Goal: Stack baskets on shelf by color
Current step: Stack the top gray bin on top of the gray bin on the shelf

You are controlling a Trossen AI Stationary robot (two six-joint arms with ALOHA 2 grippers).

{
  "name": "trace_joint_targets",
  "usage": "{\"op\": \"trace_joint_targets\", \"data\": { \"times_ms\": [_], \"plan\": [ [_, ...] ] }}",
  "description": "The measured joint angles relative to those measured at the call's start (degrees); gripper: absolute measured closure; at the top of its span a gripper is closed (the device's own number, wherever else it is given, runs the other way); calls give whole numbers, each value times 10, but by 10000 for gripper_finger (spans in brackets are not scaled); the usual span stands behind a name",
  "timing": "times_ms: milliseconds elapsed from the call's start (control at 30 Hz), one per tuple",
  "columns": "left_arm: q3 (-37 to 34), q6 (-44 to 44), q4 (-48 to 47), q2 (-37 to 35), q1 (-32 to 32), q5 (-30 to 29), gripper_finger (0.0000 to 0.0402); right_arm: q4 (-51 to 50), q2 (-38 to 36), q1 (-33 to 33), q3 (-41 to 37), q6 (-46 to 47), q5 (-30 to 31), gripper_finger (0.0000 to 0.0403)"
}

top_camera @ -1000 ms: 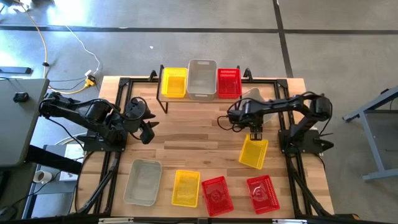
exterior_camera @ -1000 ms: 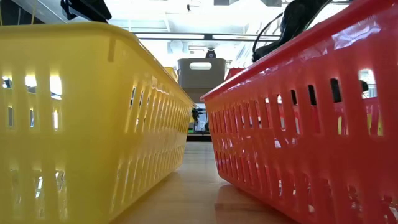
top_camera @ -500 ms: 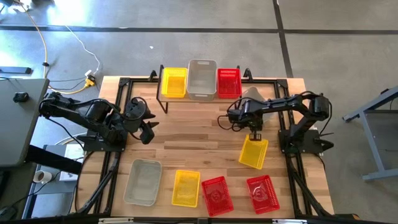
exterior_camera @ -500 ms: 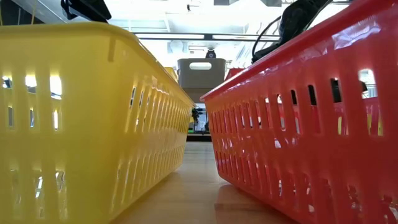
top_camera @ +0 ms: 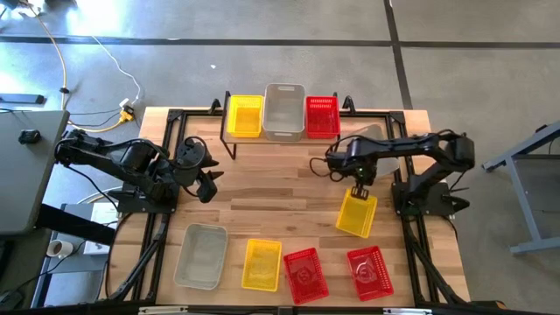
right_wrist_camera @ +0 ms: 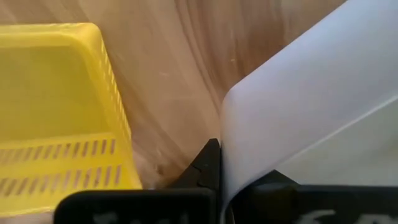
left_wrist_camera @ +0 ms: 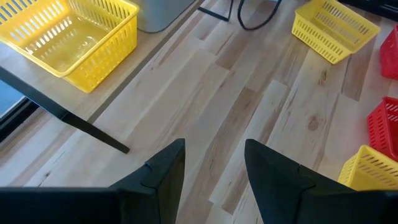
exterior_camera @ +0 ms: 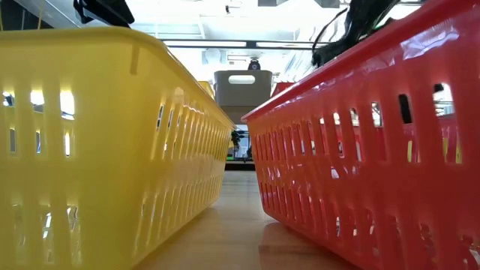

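Grey basket (top_camera: 357,213) rim: right end effector (top_camera: 358,192) is pinching it, fingers fully closed. You're holding it low, beside the table's yellow basket (top_camera: 245,115). Left end effector (top_camera: 208,185) is idling, partly open.

Nothing to read here: no readable lettering, label, brand or number shows on any basket, on the shelf, on the table or on the arms, and nothing legible in the room behind.

yellow cable (top_camera: 77,63) on grey floor (top_camera: 350,61), wooden tabletop (top_camera: 280,197), grey stand (top_camera: 525,162)
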Motion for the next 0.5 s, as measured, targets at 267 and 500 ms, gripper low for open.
{"op": "trace_joint_targets", "data": {
  "times_ms": [267,500],
  "plan": [
    [0,0,0,0,0,0,245,-23,-89,17,0,114,-12,402],
    [0,0,0,0,0,0,245,-27,-155,44,0,215,-12,403]
  ]
}}
